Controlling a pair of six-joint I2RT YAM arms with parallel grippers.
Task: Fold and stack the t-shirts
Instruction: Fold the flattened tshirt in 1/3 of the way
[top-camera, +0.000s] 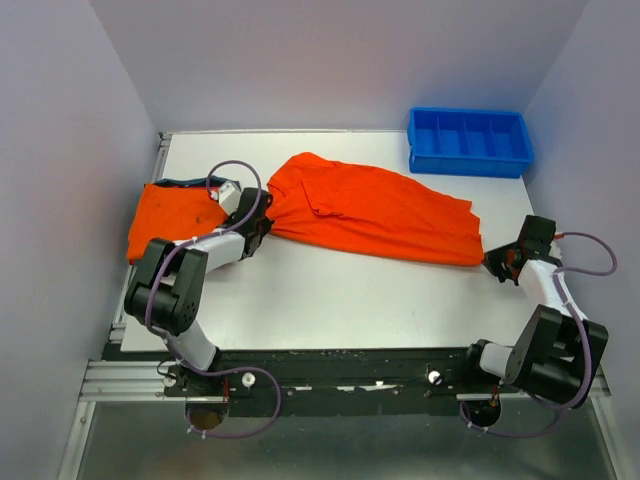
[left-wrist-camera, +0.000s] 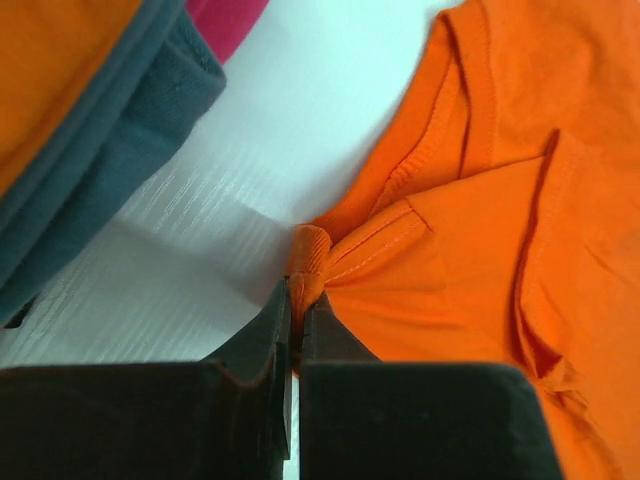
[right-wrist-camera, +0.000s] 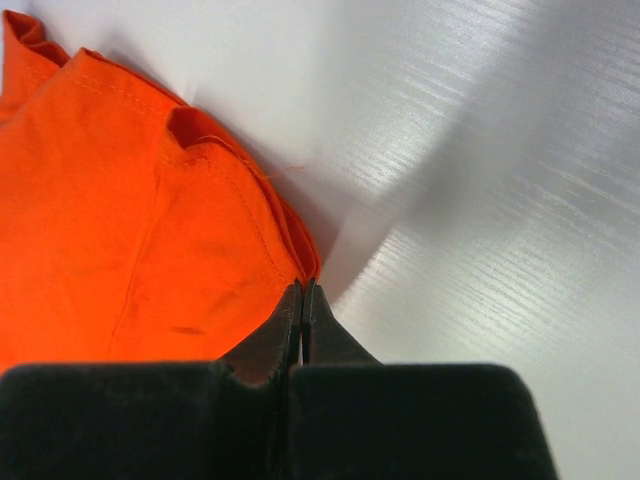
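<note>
My left gripper (left-wrist-camera: 300, 300) is pinched tight on a bunched corner of the orange t-shirt (top-camera: 380, 212); my right gripper (right-wrist-camera: 303, 300) is clamped on its opposite edge. The shirt lies stretched across the white table (top-camera: 340, 300) between them. Left of it sits a folded stack (top-camera: 170, 218), orange over teal. A blue bin (top-camera: 468, 142) stands in the far right corner

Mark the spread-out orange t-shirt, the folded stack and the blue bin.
spread-out orange t-shirt (top-camera: 385, 212): top external view, middle of its body.
folded stack (top-camera: 165, 218): top external view, orange top layer.
blue bin (top-camera: 465, 164): top external view, near outer wall.
</note>
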